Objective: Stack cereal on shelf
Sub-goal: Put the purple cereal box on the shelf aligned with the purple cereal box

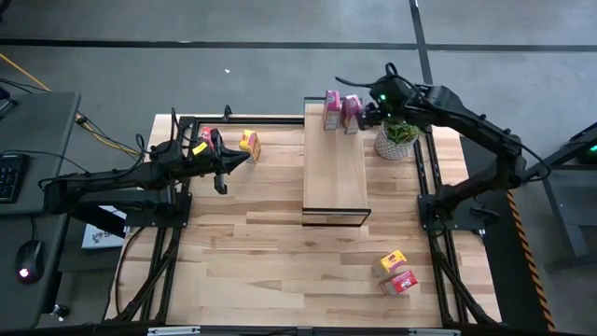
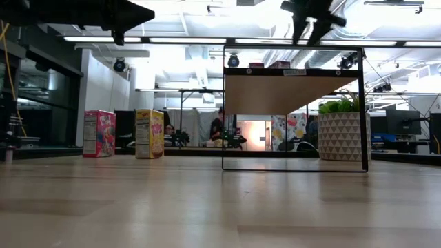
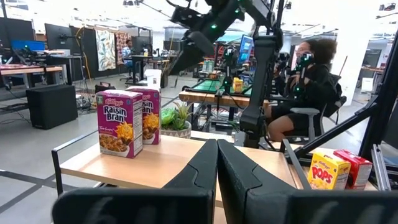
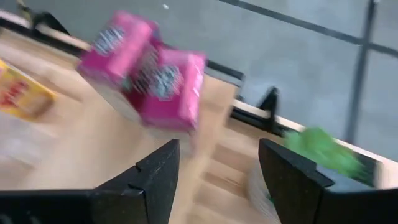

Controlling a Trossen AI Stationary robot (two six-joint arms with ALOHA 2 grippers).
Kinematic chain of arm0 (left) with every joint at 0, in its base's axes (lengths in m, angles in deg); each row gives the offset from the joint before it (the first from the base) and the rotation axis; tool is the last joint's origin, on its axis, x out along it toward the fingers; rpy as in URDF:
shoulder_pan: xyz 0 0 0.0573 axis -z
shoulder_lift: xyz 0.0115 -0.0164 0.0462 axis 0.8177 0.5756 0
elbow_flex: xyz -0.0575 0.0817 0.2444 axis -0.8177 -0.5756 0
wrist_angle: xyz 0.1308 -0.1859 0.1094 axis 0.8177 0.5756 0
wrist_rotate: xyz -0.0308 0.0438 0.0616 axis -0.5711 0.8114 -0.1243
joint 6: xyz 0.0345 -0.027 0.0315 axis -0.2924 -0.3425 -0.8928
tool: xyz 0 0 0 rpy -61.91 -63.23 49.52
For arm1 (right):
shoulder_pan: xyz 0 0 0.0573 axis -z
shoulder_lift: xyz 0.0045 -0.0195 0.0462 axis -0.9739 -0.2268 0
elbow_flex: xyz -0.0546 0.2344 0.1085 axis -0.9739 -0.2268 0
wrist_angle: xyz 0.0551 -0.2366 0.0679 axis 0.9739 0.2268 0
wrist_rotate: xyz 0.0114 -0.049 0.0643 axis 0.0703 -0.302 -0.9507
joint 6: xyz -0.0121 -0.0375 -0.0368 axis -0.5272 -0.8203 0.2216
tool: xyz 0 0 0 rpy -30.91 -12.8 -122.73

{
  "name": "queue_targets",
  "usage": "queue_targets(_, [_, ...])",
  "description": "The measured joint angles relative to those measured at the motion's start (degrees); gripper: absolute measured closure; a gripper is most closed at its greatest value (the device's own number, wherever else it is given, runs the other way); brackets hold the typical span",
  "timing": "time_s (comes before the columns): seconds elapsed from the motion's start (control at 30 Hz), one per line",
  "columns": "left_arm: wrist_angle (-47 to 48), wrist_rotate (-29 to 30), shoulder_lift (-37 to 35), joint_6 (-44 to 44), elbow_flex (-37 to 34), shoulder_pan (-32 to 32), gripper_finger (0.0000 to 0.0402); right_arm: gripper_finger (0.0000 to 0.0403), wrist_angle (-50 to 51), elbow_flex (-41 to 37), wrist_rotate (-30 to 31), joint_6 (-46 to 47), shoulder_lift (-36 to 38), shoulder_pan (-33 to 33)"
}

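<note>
Two pink cereal boxes [image 1: 332, 109] [image 1: 351, 113] stand upright side by side on the far end of the shelf [image 1: 334, 177], a light-wood board on a dark frame. My right gripper [image 4: 217, 168] hovers open above and just right of them [image 1: 369, 113], with nothing between its fingers. My left gripper [image 3: 217, 163] is shut and empty, held level over the table left of the shelf [image 1: 244, 161]. A red box [image 1: 210, 138] and a yellow box [image 1: 249, 144] stand on the tabletop at the far left. Another yellow box [image 1: 393, 262] and red box [image 1: 401, 282] stand at the near right.
A green potted plant [image 1: 398, 138] in a white patterned pot stands on the table right of the shelf's far end, under my right arm. A dark metal frame [image 1: 177, 177] borders the tabletop. Bare shelf board stretches toward the near edge [image 1: 334, 187].
</note>
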Motion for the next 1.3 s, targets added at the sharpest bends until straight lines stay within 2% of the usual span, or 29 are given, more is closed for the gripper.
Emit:
queue_targets(0.1, [0.2, 0.0, 0.0, 0.0, 0.0, 0.0, 0.0398, 0.0215, 3.8, -1.7, 2.9, 0.1, 1.7, -1.3])
queue_targets(0.23, [0.2, 0.0, 0.0, 0.0, 0.0, 0.0, 0.0398, 0.0271, 2.2, -10.9, 4.3, 1.4, 5.6, -2.2])
queue_targets(0.33, [0.1, 0.0, 0.0, 0.1, 0.0, 0.0, 0.0398, 0.0334, -5.0, -21.2, 4.2, 1.2, 9.7, -2.3])
queue_targets(0.43, [-0.5, 0.0, 0.0, 0.1, 0.0, 0.0, 0.0398, 0.039, -18.3, -30.5, 0.9, 0.0, 13.7, -2.3])
queue_targets(0.5, [-1.0, 0.2, 0.0, 0.1, 0.0, 0.0, 0.0398, 0.0389, -28.4, -35.1, 0.2, -1.6, 15.6, -2.3])
queue_targets(0.57, [-1.5, 0.8, 0.0, 0.0, 0.0, 0.0, 0.0398, 0.0383, -36.2, -38.6, 2.2, -2.6, 16.5, -2.3])
queue_targets(0.73, [-1.5, 0.9, 0.0, -0.9, 0.0, 0.0, 0.0398, 0.04, -48.2, -43.7, 7.1, -3.2, 15.4, -2.3])
queue_targets(0.93, [-1.3, 0.9, 0.0, -0.9, 0.0, 0.0, 0.0398, 0.0401, -49.3, -44.2, 11.0, -2.4, 13.4, -2.2])
queue_targets(1.3, [-1.4, 0.9, 0.0, -1.0, 0.0, 0.0, 0.0398, 0.0402, -50.0, -44.2, 8.5, 0.2, 10.2, -2.3])
